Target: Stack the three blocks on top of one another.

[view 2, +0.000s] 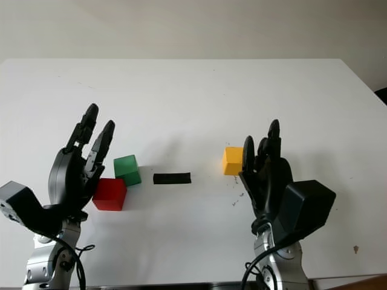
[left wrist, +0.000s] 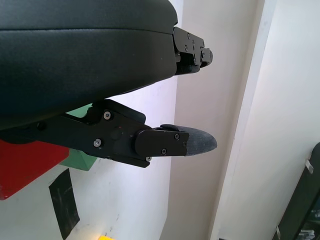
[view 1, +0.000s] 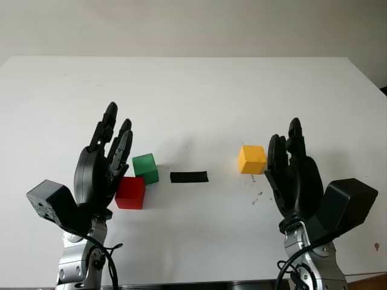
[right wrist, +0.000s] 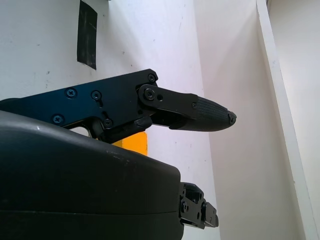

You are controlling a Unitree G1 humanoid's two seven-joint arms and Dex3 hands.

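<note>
While both arms come up from the near edge of the white bench [view 1: 193, 90], I see my left hand [view 1: 103, 163] open and holding nothing, raised near the bench's near-left part. It stands just beside the red block [view 1: 130, 193] and the green block [view 1: 146, 168]; I cannot tell whether it touches either. My right hand [view 1: 294, 175] is likewise open and empty, raised near the near-right part of the bench, just beside the yellow block [view 1: 251, 159], and again I cannot tell whether there is contact.

I count three blocks, one of each colour, and none sits on another. The red block lies nearest the near edge. The green block is just behind it and a little toward the middle, corner close to corner. The yellow block stands well apart from those two, toward the right side. Between the green and the yellow lies one strip of black tape [view 1: 188, 177], flat on the bench. In the left wrist view the red block [left wrist: 25, 165] and the green block [left wrist: 80, 160] show under the hand's shell, with the tape [left wrist: 64, 202] beyond them.

All three blocks sit well in from every edge. The far half of the bench is bare white surface out to the far edge, and the middle strip between my two hands holds only the tape.
</note>
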